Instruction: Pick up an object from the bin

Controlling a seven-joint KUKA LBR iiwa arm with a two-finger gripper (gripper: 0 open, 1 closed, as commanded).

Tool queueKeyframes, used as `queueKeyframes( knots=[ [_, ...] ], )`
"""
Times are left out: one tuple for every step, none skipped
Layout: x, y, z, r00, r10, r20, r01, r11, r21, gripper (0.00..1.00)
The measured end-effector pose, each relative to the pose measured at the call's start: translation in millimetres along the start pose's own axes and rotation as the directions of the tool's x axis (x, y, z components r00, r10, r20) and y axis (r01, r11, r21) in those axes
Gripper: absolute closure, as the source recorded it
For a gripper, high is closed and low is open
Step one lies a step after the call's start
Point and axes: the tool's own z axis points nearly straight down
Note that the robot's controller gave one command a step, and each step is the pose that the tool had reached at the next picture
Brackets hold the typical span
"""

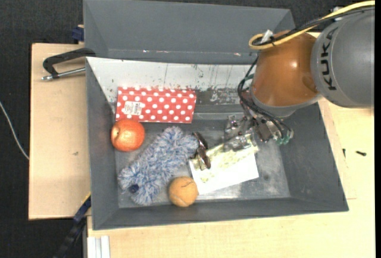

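Claw [241,139], grip unclear, over top edge of white card [229,172]; open floor [289,164] beside.

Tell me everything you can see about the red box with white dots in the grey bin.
The flat rectangular red box with white polka dots looks like cardboard, with a white label near its left end. It lies lengthwise along the far wall of the grey metal bin, left of centre. The round red apple touches its lower left corner.

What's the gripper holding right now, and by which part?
Cannot tell. The gripper is down at the upper edge of the white flat packet, beside the blue fuzzy mitt; a hold isn't visible.
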Motion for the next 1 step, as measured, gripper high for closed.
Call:
queueKeyframes(
  knots=[
    [5.0,24.8,-141.9,1.0,-0.001,0.01,0.001,1.0,0.002,1.0]
  ],
)
